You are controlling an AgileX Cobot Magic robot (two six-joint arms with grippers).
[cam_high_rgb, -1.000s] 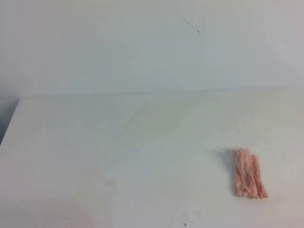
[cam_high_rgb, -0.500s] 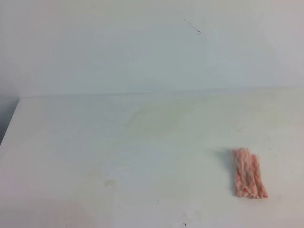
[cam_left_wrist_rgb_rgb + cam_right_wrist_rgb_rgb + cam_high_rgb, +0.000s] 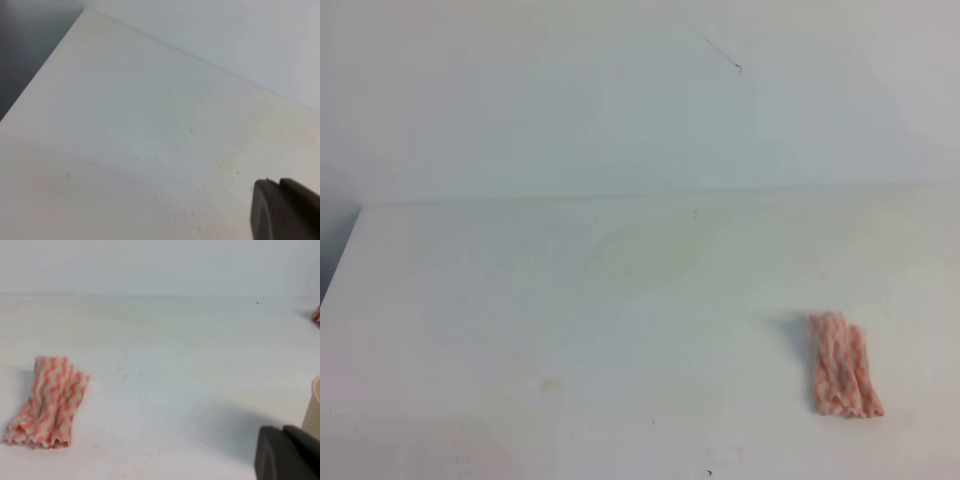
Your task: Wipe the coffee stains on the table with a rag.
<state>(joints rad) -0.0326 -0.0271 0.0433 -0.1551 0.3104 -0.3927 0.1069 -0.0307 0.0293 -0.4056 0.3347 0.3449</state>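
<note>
Right gripper (image 3: 287, 452): its dark tip is showing at the lower right corner of the right wrist view, jaws closed together and gripping nothing. Left gripper (image 3: 285, 207): only a dark tip is showing at the lower right of the left wrist view; whether its jaws are apart or together cannot be told. Neither gripper is appearing in the high view. A cream object (image 3: 313, 407) is standing just above the right tip, cut off by the frame edge. The rag (image 3: 843, 365), pink and white, is lying flat on the table (image 3: 520, 300) at the right front, well apart from both tips. A faint tan stain (image 3: 551, 384) is sitting left of centre, far from the rag.
</note>
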